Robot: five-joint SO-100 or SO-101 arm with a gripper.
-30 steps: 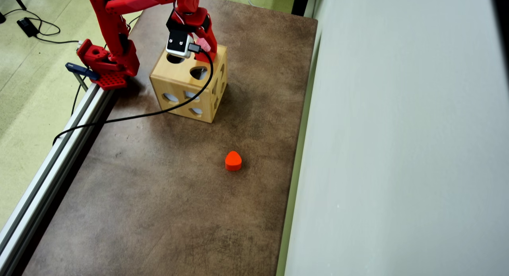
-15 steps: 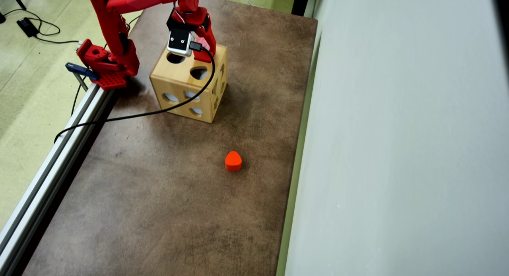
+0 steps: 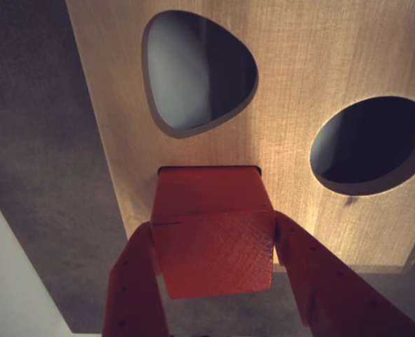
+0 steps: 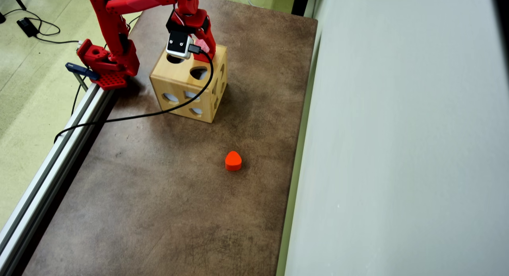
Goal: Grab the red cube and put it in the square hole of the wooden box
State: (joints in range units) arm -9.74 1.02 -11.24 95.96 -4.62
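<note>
In the wrist view the red cube (image 3: 211, 235) sits between my red fingers (image 3: 133, 281), which press on its left and right faces. My gripper (image 3: 214, 242) is shut on it. The cube is right over the square hole (image 3: 207, 168) in the top of the wooden box (image 3: 319, 63); only the hole's dark far rim shows beyond the cube. I cannot tell how deep the cube sits in it. In the overhead view my gripper (image 4: 203, 50) is at the far edge of the box top (image 4: 181, 79), and the cube is mostly hidden by the wrist.
The box top also has a rounded-triangle hole (image 3: 196, 70) and a round hole (image 3: 372, 144). A red rounded-triangle block (image 4: 233, 160) lies on the brown table (image 4: 159, 196). A black camera cable (image 4: 131, 116) runs across the box. A metal rail (image 4: 51, 164) lines the table's left edge.
</note>
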